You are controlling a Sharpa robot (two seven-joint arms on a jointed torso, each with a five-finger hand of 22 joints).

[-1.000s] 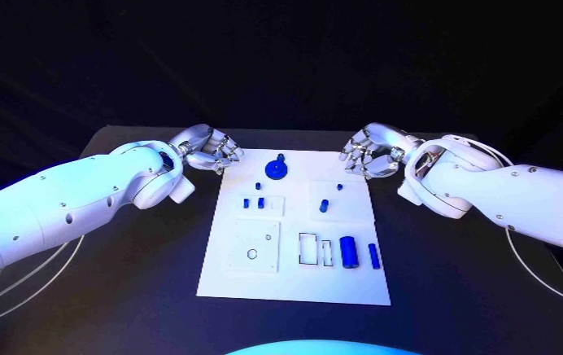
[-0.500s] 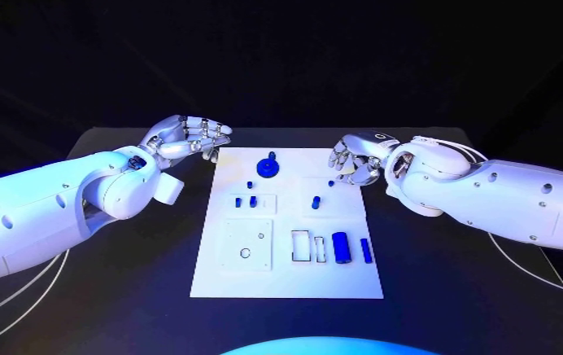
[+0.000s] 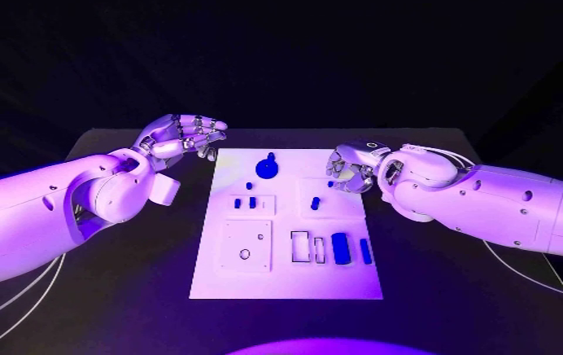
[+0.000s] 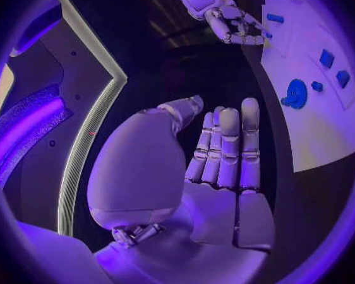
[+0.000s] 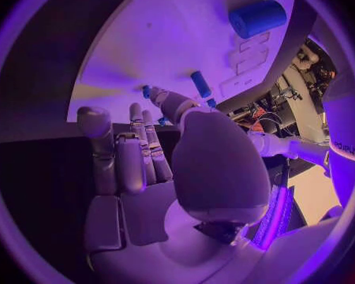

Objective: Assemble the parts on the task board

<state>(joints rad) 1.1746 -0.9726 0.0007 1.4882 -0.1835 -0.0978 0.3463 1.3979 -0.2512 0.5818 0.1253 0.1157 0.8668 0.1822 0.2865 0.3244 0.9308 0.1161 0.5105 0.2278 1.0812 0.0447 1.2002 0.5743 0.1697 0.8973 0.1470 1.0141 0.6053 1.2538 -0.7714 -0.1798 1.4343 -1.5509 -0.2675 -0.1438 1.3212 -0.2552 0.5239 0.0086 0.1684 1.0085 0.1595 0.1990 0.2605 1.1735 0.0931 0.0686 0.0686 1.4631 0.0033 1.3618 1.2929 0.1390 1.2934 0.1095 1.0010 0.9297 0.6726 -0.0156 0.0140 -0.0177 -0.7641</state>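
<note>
We look down on a black counter against a dark background, with the white task board lying at its middle. On the board, a round blue part sits at the 12 o'clock end, small blue parts lie left of centre, another small blue piece lies right of centre, and a blue cylinder with a thinner blue bar just beside it rests toward 4 o'clock. The left hand hangs off the board's 10 o'clock corner, its fingers apart and gently bent, grasping nothing. The right hand is over the board's 2 o'clock edge, near the small piece right of centre; its fingers are curled, and from here we cannot tell whether they touch anything.

From the left wrist, we see the left hand with its fingers extended side by side and nothing in them. The board with its round blue part lies beside it, and the right hand shows beyond.

From the right wrist, the right hand has its fingers released and empty above the counter, with the board ahead. The blue cylinder lies at the board's far side, and a small blue piece sits just past the fingertips.
</note>
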